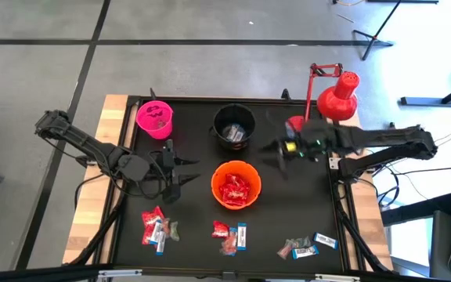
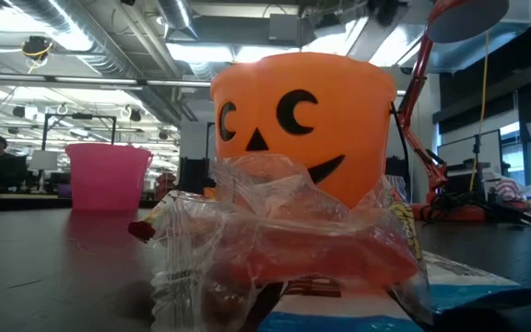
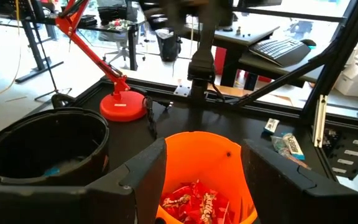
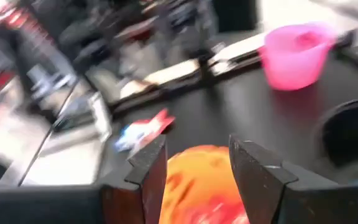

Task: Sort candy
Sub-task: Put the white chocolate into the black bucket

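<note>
- Between the black bucket (image 1: 234,126) and the lamp (image 1: 337,99), the right gripper (image 1: 275,154) is hanging with jaws parted, empty.
- Left of the orange bucket (image 1: 236,185), the left gripper (image 1: 185,171) is waiting, jaws apart, gripping nothing.
- Candy (image 1: 234,190) is filling the orange bucket; more (image 1: 156,228) is lying along the table's (image 1: 280,211) front.

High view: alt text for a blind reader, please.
Two dark arms flank a round orange plastic bucket of red candy on a black table. Pink bucket and black bucket stand behind; three clusters of wrapped sweets lie in front.
</note>
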`<state>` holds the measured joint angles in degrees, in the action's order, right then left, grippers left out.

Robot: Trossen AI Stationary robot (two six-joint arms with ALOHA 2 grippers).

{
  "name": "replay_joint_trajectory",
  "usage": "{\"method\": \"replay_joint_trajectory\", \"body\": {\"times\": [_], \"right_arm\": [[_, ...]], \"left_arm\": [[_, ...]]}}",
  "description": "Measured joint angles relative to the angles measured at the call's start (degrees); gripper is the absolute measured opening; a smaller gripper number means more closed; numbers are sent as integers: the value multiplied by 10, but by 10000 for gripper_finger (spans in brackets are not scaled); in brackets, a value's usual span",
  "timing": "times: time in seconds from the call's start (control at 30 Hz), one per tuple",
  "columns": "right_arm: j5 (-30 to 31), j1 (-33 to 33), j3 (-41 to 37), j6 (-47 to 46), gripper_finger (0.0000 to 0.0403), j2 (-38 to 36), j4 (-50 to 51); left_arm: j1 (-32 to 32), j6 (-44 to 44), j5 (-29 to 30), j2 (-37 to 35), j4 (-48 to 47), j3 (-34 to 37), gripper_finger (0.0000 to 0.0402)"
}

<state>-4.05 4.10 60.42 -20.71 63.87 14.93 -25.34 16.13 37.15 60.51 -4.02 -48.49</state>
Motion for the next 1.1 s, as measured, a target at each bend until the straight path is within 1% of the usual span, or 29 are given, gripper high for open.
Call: {"method": "replay_joint_trajectory", "body": {"times": [0.13, 0.23, 0.33, 0.4, 0.47, 0.6, 0.73, 0.93, 1.1], "right_arm": [[34, 115, 0, 0, 170, -11, 64], [89, 208, 0, -20, 170, -3, 126], [146, 291, 0, -70, 170, 17, 184], [173, 340, 0, -116, 170, 36, 217], [186, 380, 0, -162, 170, 58, 241], [186, 445, 0, -244, 170, 110, 272], [168, 492, 0, -288, 170, 176, 273], [84, 533, 0, -350, 170, 271, 273], [28, 558, 0, -391, 170, 323, 272]], "left_arm": [[0, 0, 0, 0, 0, 0, 196], [0, 0, 0, 0, 0, 0, 196], [0, -1, 0, 0, 2, 0, 196], [0, -1, 0, 0, 2, 0, 196], [0, 0, 0, 0, 2, 0, 196], [0, 0, 0, 0, 2, 0, 196], [0, 0, 0, 0, 2, 0, 196], [0, 2, 0, 0, 2, 0, 196], [0, 2, 0, 0, 2, 0, 196]]}}
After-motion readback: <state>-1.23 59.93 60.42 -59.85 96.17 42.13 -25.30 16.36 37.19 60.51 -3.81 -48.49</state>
